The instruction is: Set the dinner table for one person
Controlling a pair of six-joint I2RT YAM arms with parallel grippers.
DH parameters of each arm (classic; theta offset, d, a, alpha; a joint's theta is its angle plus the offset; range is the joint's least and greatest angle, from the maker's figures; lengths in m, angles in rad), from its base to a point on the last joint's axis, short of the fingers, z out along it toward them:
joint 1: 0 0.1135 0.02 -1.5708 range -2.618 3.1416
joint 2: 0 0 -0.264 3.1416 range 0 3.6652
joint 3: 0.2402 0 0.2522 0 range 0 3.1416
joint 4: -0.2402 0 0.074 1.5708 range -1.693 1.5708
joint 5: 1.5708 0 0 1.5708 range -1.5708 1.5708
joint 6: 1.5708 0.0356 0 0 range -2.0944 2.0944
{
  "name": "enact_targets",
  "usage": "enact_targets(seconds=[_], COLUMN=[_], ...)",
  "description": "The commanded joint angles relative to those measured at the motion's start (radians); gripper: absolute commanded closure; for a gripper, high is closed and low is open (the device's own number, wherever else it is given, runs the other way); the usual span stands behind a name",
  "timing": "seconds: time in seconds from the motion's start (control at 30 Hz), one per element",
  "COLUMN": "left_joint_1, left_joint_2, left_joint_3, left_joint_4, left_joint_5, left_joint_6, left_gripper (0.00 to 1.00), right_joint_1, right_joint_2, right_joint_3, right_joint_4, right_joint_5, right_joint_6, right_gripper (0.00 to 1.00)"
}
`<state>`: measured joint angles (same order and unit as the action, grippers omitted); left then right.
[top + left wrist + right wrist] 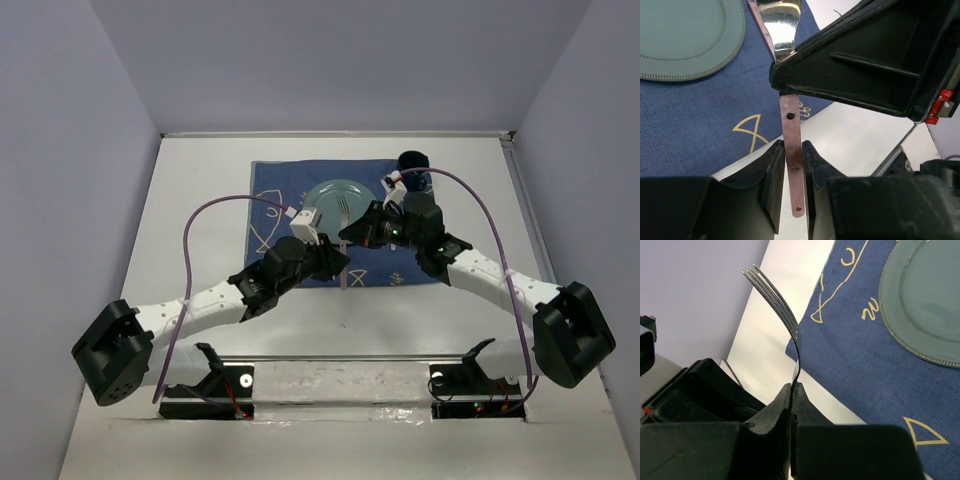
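A fork with a copper handle (792, 125) and steel tines (780, 302) hangs above the near edge of the dark blue fish-patterned cloth (270, 215). My right gripper (793, 386) is shut on the fork's neck, its black body (865, 65) just above the handle. My left gripper (793, 150) is closing its jaws around the lower handle. From above, the two grippers meet near the fork (346, 222), left gripper (335, 262) below right gripper (354, 232). A green plate (338, 203) lies on the cloth, on the white dinner table (200, 200).
A dark blue cup (413, 162) stands at the cloth's far right corner, behind my right arm. A purple cable loops above each arm. The table's raised walls run along the left, right and far edges.
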<state>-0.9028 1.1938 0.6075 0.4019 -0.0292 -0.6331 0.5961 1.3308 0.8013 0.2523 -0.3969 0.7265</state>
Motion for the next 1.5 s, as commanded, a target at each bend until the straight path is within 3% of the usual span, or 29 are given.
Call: enact_targets(seconds=[0.0, 0.1, 0.13, 0.17, 0.27, 0.37, 0.47, 0.5, 0.53, 0.57, 0.6, 0.63, 0.67, 0.93, 1.17, 1.47], left_joint_1=[-0.01, -0.015, -0.018, -0.019, -0.022, -0.022, -0.012, -0.002, 0.016, 0.025, 0.036, 0.051, 0.088, 0.274, 0.393, 0.404], left_joint_2=[0.039, 0.055, 0.056, 0.055, 0.049, 0.041, 0.015, 0.009, 0.001, -0.009, -0.011, -0.011, -0.005, 0.148, 0.308, 0.5], left_joint_3=[0.057, 0.063, 0.063, 0.066, 0.069, 0.066, 0.055, 0.055, 0.055, 0.066, 0.074, 0.081, 0.098, 0.239, 0.3, 0.489], left_joint_4=[0.052, 0.046, 0.041, 0.032, 0.022, 0.017, 0.014, 0.002, -0.008, -0.035, -0.052, -0.072, -0.087, -0.313, -0.327, -0.4], left_joint_5=[-0.06, -0.074, -0.09, -0.1, -0.129, -0.147, -0.155, -0.153, -0.155, -0.158, -0.163, -0.17, -0.172, -0.238, -0.213, -0.242], left_joint_6=[0.041, 0.049, 0.05, 0.052, 0.058, 0.052, 0.049, 0.047, 0.047, 0.053, 0.062, 0.068, 0.079, 0.196, 0.254, 0.328], left_gripper=[0.71, 0.65, 0.68, 0.8, 1.0, 1.0, 1.0, 1.0, 1.0, 1.0, 1.0, 1.0, 1.0, 1.0, 1.0, 1.0], right_joint_1=[0.007, 0.007, 0.007, 0.007, 0.007, 0.016, 0.016, 0.016, 0.016, 0.016, 0.016, 0.016, 0.016, 0.016, 0.016, 0.016], right_joint_2=[-0.013, -0.01, -0.012, -0.013, -0.013, -0.024, -0.048, -0.068, -0.08, -0.094, -0.113, -0.154, -0.175, -0.398, -0.583, -0.742], right_joint_3=[-0.022, -0.027, -0.028, -0.03, -0.031, -0.03, -0.028, -0.025, -0.016, -0.014, -0.016, -0.019, -0.027, -0.142, -0.235, -0.317], right_joint_4=[0.096, 0.097, 0.097, 0.097, 0.088, 0.056, 0.004, -0.013, -0.034, -0.071, -0.085, -0.1, -0.132, -0.295, -0.454, -0.535], right_joint_5=[-0.033, -0.036, -0.033, -0.033, -0.025, -0.004, 0.032, 0.047, 0.055, 0.073, 0.073, 0.099, 0.116, 0.282, 0.366, 0.386], right_joint_6=[0.03, 0.031, 0.033, 0.031, 0.027, 0.021, 0.004, -0.004, -0.015, -0.031, -0.039, -0.047, -0.064, -0.125, -0.141, -0.121], right_gripper=[1.0, 1.0, 1.0, 1.0, 1.0, 1.0, 0.77, 0.57, 0.47, 0.31, 0.31, 0.2, 0.17, 0.19, 0.21, 0.22])
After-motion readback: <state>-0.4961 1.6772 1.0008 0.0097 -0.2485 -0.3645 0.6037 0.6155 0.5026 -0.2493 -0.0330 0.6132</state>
